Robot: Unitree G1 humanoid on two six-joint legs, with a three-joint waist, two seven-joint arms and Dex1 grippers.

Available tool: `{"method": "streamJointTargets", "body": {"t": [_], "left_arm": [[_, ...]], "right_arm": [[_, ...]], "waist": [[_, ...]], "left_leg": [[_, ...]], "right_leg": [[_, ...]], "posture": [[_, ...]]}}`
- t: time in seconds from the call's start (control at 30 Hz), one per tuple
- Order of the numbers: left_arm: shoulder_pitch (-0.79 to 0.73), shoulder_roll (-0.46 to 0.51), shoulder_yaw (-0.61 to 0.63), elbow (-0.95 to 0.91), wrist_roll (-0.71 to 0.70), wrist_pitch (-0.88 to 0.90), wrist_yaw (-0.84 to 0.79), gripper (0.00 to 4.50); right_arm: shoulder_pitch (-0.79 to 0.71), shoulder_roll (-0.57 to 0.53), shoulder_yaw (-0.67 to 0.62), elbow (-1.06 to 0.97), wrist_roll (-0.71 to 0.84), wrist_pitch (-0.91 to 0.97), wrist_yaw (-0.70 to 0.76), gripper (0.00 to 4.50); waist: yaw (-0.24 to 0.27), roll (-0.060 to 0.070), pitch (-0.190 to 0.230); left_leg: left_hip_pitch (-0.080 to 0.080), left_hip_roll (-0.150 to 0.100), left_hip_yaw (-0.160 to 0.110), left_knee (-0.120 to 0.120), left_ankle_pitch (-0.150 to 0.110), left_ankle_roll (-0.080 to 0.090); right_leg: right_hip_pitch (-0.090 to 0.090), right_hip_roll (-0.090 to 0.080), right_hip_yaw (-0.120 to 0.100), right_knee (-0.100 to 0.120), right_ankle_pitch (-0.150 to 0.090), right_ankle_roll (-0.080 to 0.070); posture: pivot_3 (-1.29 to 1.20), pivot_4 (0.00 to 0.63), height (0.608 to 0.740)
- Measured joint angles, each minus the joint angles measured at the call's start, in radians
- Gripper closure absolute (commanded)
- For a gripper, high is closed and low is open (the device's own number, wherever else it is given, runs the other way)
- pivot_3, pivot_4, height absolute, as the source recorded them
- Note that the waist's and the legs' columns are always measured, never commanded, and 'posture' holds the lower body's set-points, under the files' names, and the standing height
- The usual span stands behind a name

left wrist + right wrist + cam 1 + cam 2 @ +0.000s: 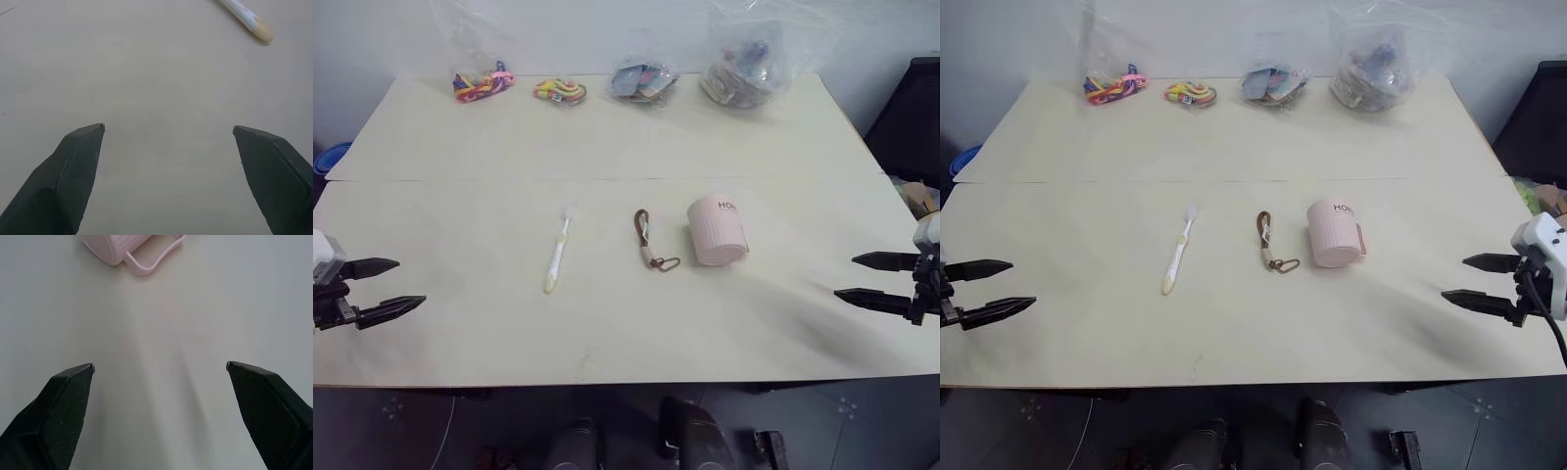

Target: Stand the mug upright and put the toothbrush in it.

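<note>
The left tool (411, 282) hangs at the surface's left edge, fingers spread wide and holding nothing; the right tool (843, 277) mirrors it at the right edge, likewise agape and unladen. Between them on the pale surface (607, 333), the toothbrush (558, 250) lies flat left of centre, bristles toward the far edge. The pink mug (717, 229) lies tipped on its side right of centre, its handle on the side nearer the right tool. A brown strap (648, 240) rests between the two. Four clear bags of oddments (646, 78) line the far edge.
</note>
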Motion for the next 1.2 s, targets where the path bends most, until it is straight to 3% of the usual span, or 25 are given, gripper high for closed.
{"method": "streamJointTargets", "body": {"t": [1.2], "left_arm": [[-0.046,-0.037,-0.008,-0.083,-0.026,0.149,0.079,0.04]], "right_arm": [[0.015,0.039,-0.005,-0.046,0.04,0.045,-0.069,0.0]], "waist": [[0.003,0.0,0.0]], "left_leg": [[0.0,-0.001,0.001,0.001,0.0,0.0]], "right_leg": [[0.0,0.0,0.001,0.001,0.0,0.0]], "posture": [[0.0,0.15,0.74]]}}
